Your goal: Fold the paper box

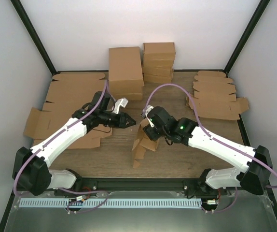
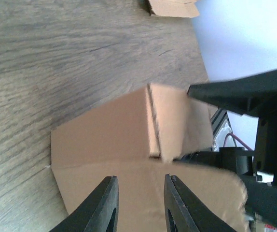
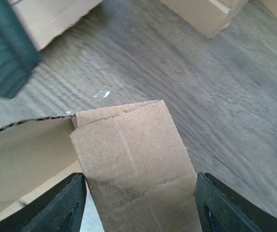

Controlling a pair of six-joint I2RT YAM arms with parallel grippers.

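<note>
The paper box point(image 1: 141, 145) is a half-folded brown cardboard piece standing on edge in the middle of the table, between the two arms. My left gripper point(image 1: 130, 120) is just left of its top. In the left wrist view the left gripper point(image 2: 141, 203) is open, with the box's panels point(image 2: 100, 140) lying just beyond the fingertips. My right gripper point(image 1: 146, 126) is at the box's upper right. In the right wrist view the right gripper point(image 3: 141, 203) is wide open, with a creased flap point(image 3: 133, 159) of the box lying between the fingers.
A tall brown box point(image 1: 125, 72) and a stack of folded boxes point(image 1: 159, 63) stand at the back centre. Flat cardboard blanks lie on the left point(image 1: 66, 96) and the back right point(image 1: 215, 96). Black frame posts run up both back corners.
</note>
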